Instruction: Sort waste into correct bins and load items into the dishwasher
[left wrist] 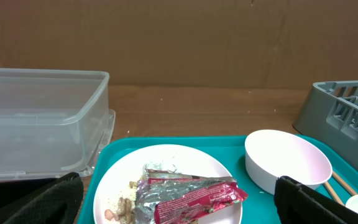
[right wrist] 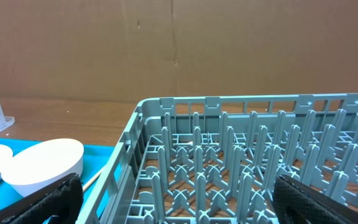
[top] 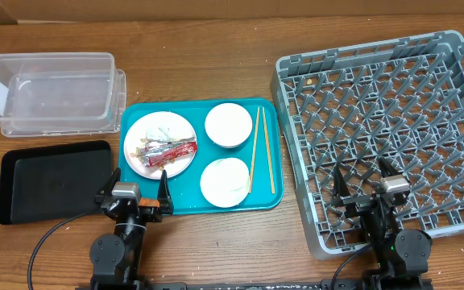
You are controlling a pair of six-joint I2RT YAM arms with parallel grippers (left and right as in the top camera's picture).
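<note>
A red snack wrapper [top: 167, 151] lies on the round white plate [top: 160, 144] with food scraps, on the teal tray [top: 208, 201]. It also shows in the left wrist view [left wrist: 191, 196]. Two white bowls [top: 229, 125] [top: 225, 182] and the wooden chopsticks [top: 262, 149] lie on the same tray. The clear tub [top: 51, 93] and black tray [top: 51, 179] are at the left. The grey dish rack [top: 385, 129] is at the right. My left gripper [top: 139, 185] is open near the teal tray's front left corner. My right gripper [top: 365, 181] is open over the rack's front edge.
The teal tray sits between the bins and the rack. A cardboard wall [left wrist: 179, 37] stands behind the table. The rack's upright pegs [right wrist: 253, 162] fill the right wrist view.
</note>
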